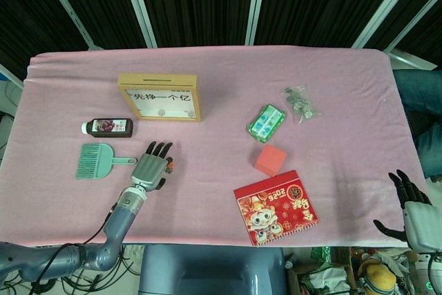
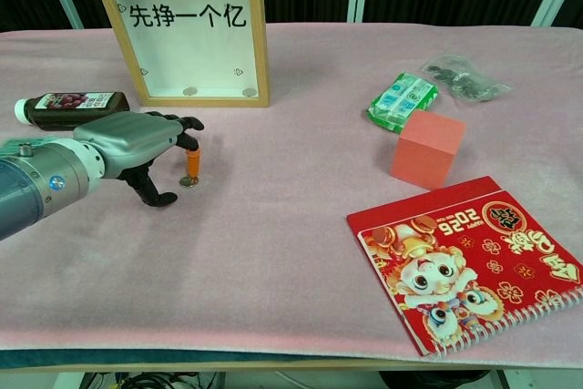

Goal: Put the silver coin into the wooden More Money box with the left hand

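The wooden More Money box (image 2: 187, 29) stands upright at the back left of the pink cloth, a slot in its top edge (image 1: 161, 83). The silver coin (image 2: 189, 181) lies flat on the cloth in front of it. My left hand (image 2: 137, 148) arches over the cloth just left of the coin; a black fingertip (image 2: 192, 164) comes down onto an orange cylinder on the coin while the thumb stays apart below. In the head view the coin shows just right of the left hand (image 1: 150, 167). My right hand (image 1: 414, 212) hangs off the table's right front corner, fingers apart, holding nothing.
A dark bottle (image 2: 68, 105) lies just behind the left hand, with a green hand brush (image 1: 97, 160) to the hand's left. To the right are a green packet (image 2: 402, 99), an orange cube (image 2: 426, 148), a red calendar (image 2: 465, 261) and a clear bag (image 2: 460, 77).
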You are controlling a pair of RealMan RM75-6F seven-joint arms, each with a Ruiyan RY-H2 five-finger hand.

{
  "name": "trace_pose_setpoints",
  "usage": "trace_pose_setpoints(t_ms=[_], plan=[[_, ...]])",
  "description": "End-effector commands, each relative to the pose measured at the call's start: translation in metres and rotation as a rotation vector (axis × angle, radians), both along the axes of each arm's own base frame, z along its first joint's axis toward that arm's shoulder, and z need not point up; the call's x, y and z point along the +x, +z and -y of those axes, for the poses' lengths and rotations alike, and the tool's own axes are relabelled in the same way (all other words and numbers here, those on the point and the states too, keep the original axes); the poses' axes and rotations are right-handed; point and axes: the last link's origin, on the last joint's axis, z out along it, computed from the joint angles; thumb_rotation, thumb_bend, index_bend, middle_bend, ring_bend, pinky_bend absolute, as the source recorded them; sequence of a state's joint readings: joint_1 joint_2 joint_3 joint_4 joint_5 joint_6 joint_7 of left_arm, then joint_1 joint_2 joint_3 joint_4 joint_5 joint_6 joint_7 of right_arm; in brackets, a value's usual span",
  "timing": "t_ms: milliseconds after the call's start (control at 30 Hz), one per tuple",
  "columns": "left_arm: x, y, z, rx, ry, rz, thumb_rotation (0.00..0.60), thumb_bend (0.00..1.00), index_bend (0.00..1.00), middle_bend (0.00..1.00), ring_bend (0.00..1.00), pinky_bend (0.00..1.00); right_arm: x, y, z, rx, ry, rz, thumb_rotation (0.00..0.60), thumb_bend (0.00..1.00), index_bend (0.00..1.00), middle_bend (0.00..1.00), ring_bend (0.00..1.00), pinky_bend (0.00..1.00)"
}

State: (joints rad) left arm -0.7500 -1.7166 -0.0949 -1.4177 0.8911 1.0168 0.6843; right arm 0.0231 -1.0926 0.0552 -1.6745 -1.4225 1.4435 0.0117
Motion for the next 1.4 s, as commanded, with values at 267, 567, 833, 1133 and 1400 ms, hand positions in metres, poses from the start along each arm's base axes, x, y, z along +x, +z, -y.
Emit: trace_pose_setpoints(t_ms=[267, 567, 833, 1133, 1400], plan=[[-0.0009, -0.0030, -0.0017, -0.001, 0.002, -0.010, 0.600, 0.33, 0.42, 0.03, 0.00, 0.00, -0.0003, 0.0002, -0.0003, 0.001, -0.003, 0.002, 0.600, 0.08, 0.07, 0.00, 0.11, 0.20], [0.0001, -0.0041, -0.0046, 0.003, -0.009, -0.034, 0.600, 0.34, 0.44, 0.03, 0.00, 0.00, -0.0001, 0.0000, -0.0005, 0.003, -0.002, 0.003, 0.600, 0.08, 0.07, 0.00, 0.11, 0.20], [0.0038, -0.0069, -0.0065, -0.002, -0.023, -0.084, 0.600, 0.35, 0.45, 0.03, 0.00, 0.00, -0.0001, 0.0002, -0.0006, 0.003, -0.002, 0.004, 0.600, 0.08, 0.07, 0.00, 0.11, 0.20], [0.0033, -0.0081, -0.0054, -0.006, -0.020, -0.100, 0.600, 0.36, 0.47, 0.03, 0.00, 0.00, -0.0001, 0.0004, -0.0006, 0.003, -0.001, 0.006, 0.600, 0.08, 0.07, 0.00, 0.11, 0.20], [0.0039, -0.0093, -0.0063, -0.004, -0.019, -0.098, 0.600, 0.39, 0.49, 0.04, 0.00, 0.00, -0.0001, 0.0003, -0.0007, 0.004, -0.003, 0.009, 0.600, 0.08, 0.07, 0.00, 0.11, 0.20]])
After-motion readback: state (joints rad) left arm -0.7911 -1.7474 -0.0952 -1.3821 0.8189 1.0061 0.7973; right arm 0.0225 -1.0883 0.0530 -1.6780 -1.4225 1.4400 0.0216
